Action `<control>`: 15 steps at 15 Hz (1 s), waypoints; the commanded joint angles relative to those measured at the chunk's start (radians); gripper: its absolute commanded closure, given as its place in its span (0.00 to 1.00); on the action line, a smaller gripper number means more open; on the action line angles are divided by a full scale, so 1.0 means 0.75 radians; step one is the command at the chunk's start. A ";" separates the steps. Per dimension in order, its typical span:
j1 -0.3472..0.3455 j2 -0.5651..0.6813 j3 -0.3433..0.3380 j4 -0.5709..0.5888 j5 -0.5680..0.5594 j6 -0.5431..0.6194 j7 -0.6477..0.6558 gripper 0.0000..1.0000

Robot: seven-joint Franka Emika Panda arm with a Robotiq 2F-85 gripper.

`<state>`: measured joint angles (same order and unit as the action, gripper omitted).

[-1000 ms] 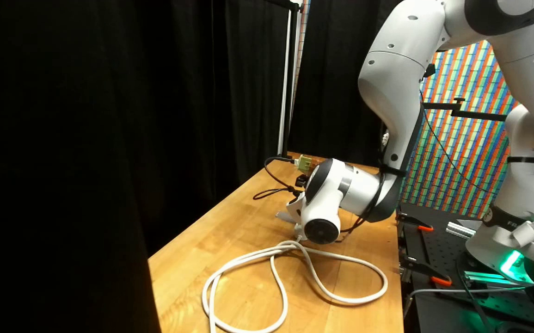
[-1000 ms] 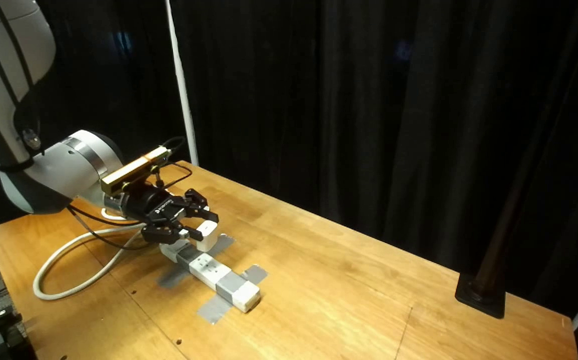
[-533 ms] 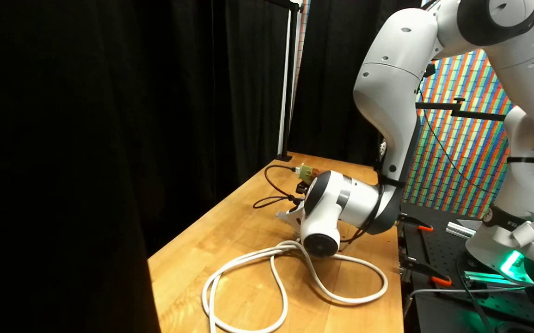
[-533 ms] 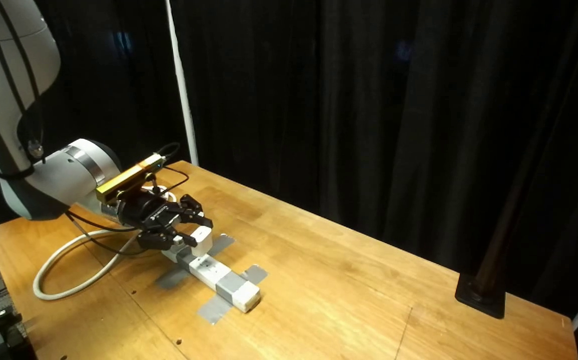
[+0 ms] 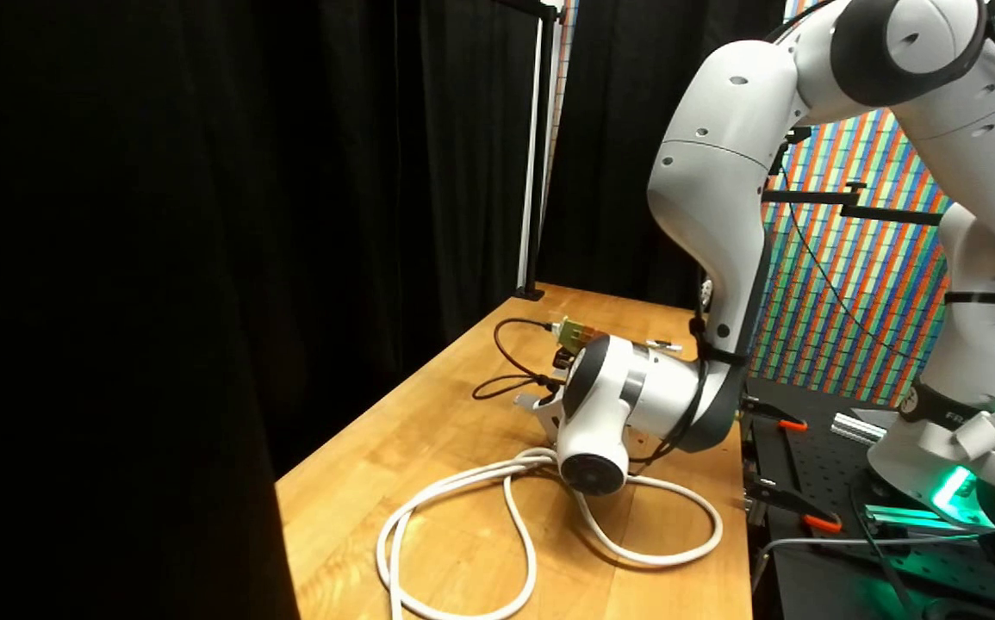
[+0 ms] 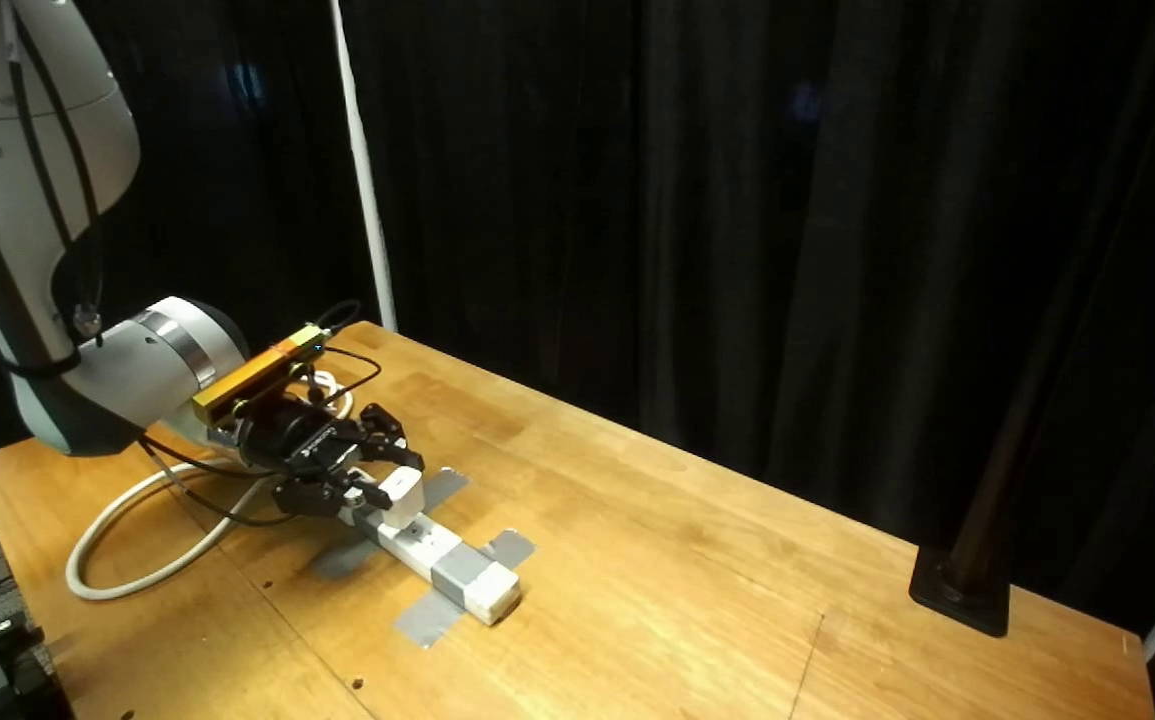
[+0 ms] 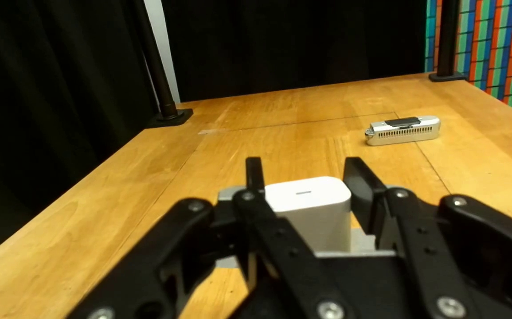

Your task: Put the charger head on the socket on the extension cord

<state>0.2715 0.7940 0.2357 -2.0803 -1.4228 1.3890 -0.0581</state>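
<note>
Charger head (image 6: pixel 403 498): grasped by your gripper (image 6: pixel 403 481), at or just above socket (image 6: pixel 415 532) on extension cord (image 5: pixel 656 561); you cannot tell whether seated. Grey tape (image 6: pixel 460 572) straps cord's white block (image 6: pixel 493 592) to wooden table (image 6: pixel 637 600).
</note>
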 commanded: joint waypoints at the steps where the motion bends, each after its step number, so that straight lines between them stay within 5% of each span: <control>1: 0.013 0.056 -0.005 0.074 0.018 -0.056 0.024 0.77; 15: 0.008 0.119 -0.010 0.117 0.027 -0.111 0.023 0.77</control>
<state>0.2713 0.8617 0.2328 -2.0233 -1.4228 1.3469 -0.0444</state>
